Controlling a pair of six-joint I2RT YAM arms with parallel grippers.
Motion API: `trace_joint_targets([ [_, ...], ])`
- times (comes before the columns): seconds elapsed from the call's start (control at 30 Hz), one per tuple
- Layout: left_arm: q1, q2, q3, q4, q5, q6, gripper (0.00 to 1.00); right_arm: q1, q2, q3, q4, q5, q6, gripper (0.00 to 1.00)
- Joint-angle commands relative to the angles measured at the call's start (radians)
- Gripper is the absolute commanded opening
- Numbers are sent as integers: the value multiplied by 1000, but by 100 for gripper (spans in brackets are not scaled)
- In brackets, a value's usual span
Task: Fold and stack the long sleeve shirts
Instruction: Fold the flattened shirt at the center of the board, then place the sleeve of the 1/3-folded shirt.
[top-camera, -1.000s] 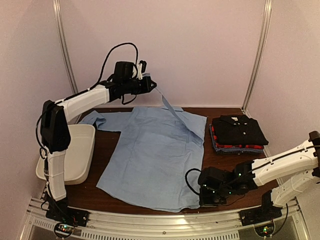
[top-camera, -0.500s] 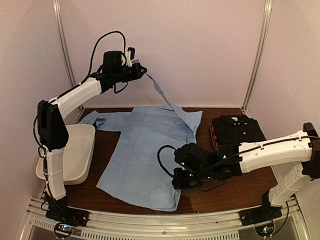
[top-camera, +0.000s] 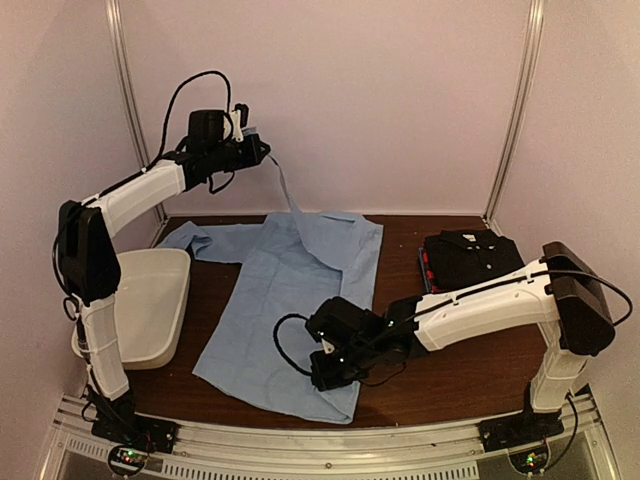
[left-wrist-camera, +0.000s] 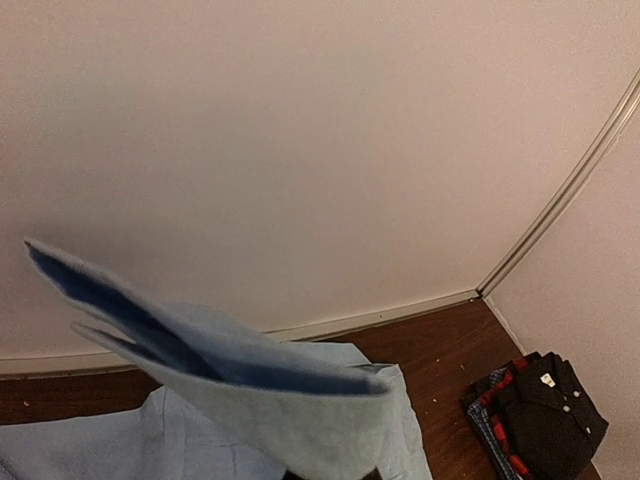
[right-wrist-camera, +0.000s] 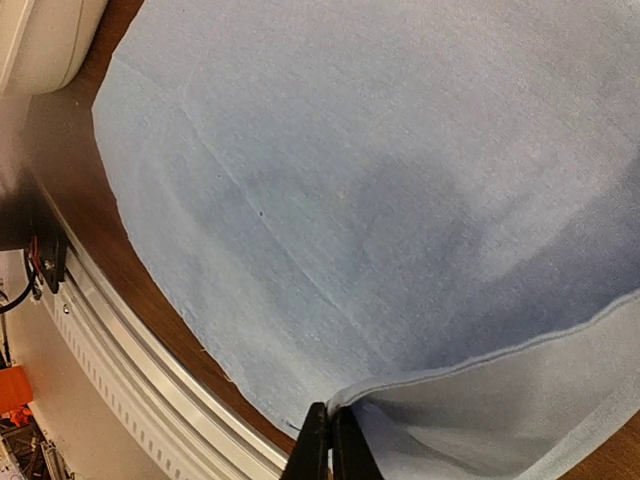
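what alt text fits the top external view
Two robot arms handle a light blue shirt spread on a brown table: the left gripper holds one sleeve up high, the right gripper pinches the shirt's near edge, folded over. A stack of folded shirts sits at right, a white tub at left.
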Motion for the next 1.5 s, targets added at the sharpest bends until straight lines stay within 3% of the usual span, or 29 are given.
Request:
trace_joint_targets([
  [0.0,11,-65,-33,67,-22,29,0,-21,-8,15,50,-43,-30,9],
  [0.2,13,-68,-59,79,-9,30,0,-76,-99,-16,45,7,-54,38],
  [0.33,13,-79,-87,90,-2,31,0,-171,-202,-47,23,46,-84,47],
  [0.57,13,-103,-162,154,123,47,0,-377,-310,-77,57,74,-137,48],
  [0.77,13,-116,-246,213,247,29,0,-518,-267,-60,173,27,-148,44],
  [1.13,-36,-164,-457,276,456,13,0,-620,-141,-7,236,-43,-184,41],
  [1.47,-183,-182,-686,368,470,-21,0,-677,-51,35,270,-132,-217,41],
])
